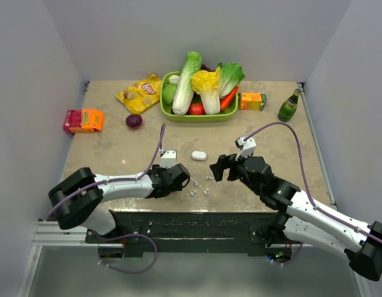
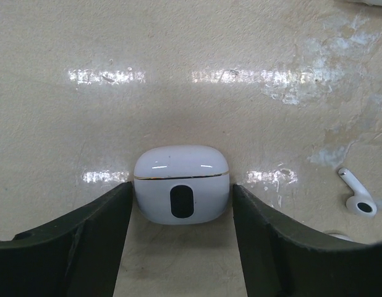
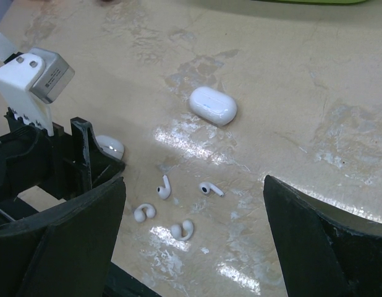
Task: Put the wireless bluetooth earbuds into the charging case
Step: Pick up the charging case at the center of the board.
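Two white charging cases are on the table. One, closed and with a dark oval on its front (image 2: pixel 182 184), sits between the fingertips of my left gripper (image 2: pixel 182 207). The left finger (image 2: pixel 86 241) looks to be touching it and the right finger (image 2: pixel 284 241) stands a hair off. The other case (image 3: pixel 212 105) lies free farther back. Several white earbuds lie loose in front: two with stems (image 3: pixel 163 187) (image 3: pixel 209 189) and two curled ones (image 3: pixel 143 212) (image 3: pixel 183 230). My right gripper (image 3: pixel 194 180) hovers over them, wide open and holding nothing.
At the back stands a green basket (image 1: pixel 197 117) of vegetables. Beside it are a yellow chips bag (image 1: pixel 140 93), a red onion (image 1: pixel 134 121), an orange juice carton (image 1: pixel 253 101) and a green bottle (image 1: pixel 289 106). A red and orange pack (image 1: pixel 83 120) lies far left.
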`<action>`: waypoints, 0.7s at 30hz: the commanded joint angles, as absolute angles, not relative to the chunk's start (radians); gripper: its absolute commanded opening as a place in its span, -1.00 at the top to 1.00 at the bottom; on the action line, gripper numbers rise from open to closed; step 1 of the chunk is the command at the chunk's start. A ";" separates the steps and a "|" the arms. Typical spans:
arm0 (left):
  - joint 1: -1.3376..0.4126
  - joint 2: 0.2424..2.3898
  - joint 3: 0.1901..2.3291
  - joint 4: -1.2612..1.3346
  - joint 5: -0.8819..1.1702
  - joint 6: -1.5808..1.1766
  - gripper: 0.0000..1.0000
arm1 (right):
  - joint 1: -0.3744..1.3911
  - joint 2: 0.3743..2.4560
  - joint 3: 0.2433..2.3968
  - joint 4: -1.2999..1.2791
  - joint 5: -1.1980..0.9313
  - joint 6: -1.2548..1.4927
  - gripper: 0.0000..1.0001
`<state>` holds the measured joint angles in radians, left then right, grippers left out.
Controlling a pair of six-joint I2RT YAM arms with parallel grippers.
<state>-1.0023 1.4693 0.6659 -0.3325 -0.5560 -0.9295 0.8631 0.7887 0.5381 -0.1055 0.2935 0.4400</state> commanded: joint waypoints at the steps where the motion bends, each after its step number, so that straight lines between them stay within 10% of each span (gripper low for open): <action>1: -1.012 1.525 0.641 -0.417 -0.448 -1.000 -0.37 | 0.864 0.778 0.549 -0.081 0.295 0.428 -0.92; 12: -1.012 1.563 0.635 -0.394 -0.445 -1.019 -0.33 | 0.864 0.769 0.543 -0.086 0.298 0.428 -0.92; 21: -1.012 1.533 0.606 -0.379 -0.445 -1.029 0.30 | 0.864 0.762 0.548 -0.094 0.299 0.429 -0.92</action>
